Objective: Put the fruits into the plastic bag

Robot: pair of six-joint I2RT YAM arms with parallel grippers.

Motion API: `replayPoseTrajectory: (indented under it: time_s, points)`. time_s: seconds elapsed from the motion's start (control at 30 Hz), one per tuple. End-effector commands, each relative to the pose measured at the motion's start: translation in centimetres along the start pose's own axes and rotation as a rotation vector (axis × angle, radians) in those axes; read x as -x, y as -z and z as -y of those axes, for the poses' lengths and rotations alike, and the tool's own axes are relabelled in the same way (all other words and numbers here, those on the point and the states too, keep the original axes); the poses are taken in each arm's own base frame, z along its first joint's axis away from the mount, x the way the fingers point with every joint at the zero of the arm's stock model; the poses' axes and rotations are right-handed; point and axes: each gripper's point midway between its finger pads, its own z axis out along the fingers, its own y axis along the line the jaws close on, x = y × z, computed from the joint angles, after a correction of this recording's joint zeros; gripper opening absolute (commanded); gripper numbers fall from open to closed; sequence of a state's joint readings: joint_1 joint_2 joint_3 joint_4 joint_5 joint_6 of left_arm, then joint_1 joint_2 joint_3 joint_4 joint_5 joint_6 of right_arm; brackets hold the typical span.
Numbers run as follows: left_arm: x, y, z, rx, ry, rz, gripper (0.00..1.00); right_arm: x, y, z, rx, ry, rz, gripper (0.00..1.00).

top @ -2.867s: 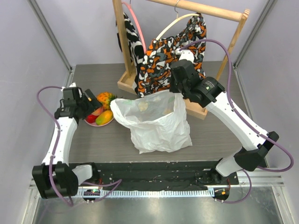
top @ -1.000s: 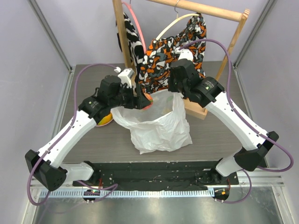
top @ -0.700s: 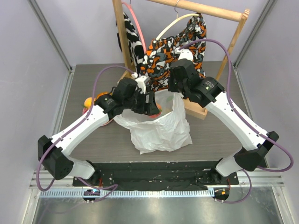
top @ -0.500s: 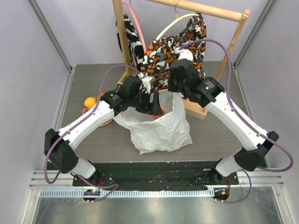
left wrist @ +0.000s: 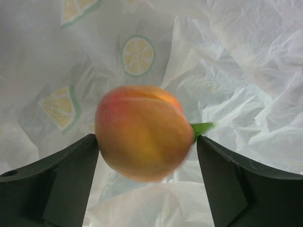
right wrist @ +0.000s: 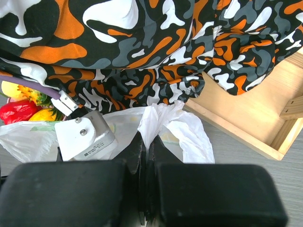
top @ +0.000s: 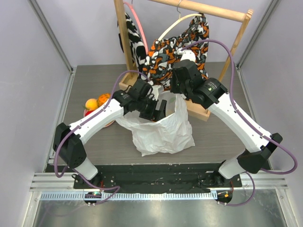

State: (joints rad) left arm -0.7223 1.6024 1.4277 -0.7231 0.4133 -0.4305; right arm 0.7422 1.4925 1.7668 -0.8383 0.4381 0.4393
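Note:
The pink-orange peach (left wrist: 139,137) is blurred between the spread fingers of my left gripper (left wrist: 147,142), with a gap at the right finger, inside the white plastic bag (left wrist: 246,85). In the top view the left gripper (top: 158,111) reaches into the bag's (top: 163,135) mouth. My right gripper (right wrist: 144,142) is shut on a bunched piece of the bag's rim (right wrist: 158,118) and holds it up at the bag's back edge (top: 179,94). More fruits lie left of the bag: a yellow-orange round one (top: 91,104), the pineapple (top: 104,100), and a red fruit (right wrist: 16,112).
A wooden rack (top: 124,47) stands behind the bag with the orange-black-white cloth (top: 173,47) hanging from it. Its base frame (right wrist: 246,113) lies just right of the right gripper. Both arms crowd the bag's mouth.
The left arm has carried the peach from the fruits at the left over into the bag's mouth, and its jaws have widened around it. The right gripper has kept its hold.

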Motion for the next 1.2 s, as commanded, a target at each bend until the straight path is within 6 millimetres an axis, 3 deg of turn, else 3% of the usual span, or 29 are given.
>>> replayPoseTrajectory:
  time_s: [0.0,0.1,0.53,1.07,1.17]
  points:
    - [1.2,1.4,1.4,-0.019,-0.053,0.040,0.95,1.7,1.0,-0.1,0.021,-0.019,0.057,0.01]
    - [1.5,1.7,1.3,-0.011,-0.060,0.069,1.00,1.7,1.1,0.1,0.019,-0.020,0.059,0.01]
    - [2.1,2.9,1.3,0.007,-0.085,0.145,1.00,1.6,1.0,0.0,0.017,-0.025,0.055,0.01]
    - [6.7,7.6,0.7,0.107,-0.054,0.501,1.00,1.5,0.8,0.0,0.018,-0.024,0.050,0.01]
    - [8.3,9.4,0.8,0.115,-0.047,0.599,1.00,1.4,0.9,0.1,0.017,-0.024,0.051,0.01]
